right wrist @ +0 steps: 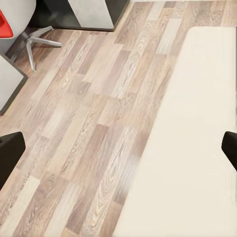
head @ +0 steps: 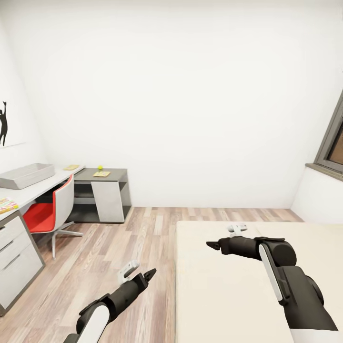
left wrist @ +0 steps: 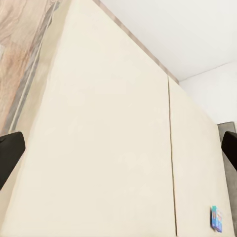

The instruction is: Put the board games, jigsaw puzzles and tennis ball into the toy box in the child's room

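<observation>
The pale grey toy box (head: 26,175) sits on the table (head: 47,183) at the left. On the table's dark wing lie the tennis ball (head: 100,167) and a flat yellowish jigsaw puzzle (head: 101,174); a second puzzle (head: 71,167) lies just beyond the corner. A flat multicoloured toy (head: 6,205) rests on the near desk end, too small to identify. The beige bed (head: 214,286) fills the lower right. A small blue board game (left wrist: 216,218) lies far along the mattress. My left gripper (head: 145,276) hangs open over the floor beside the bed. My right gripper (head: 214,245) is open above the mattress.
A red and white swivel chair (head: 52,209) stands tucked at the desk, its star base (right wrist: 34,37) on the wood floor (head: 119,247). White drawers (head: 14,259) front the near desk end. A window frame (head: 333,143) is on the right wall.
</observation>
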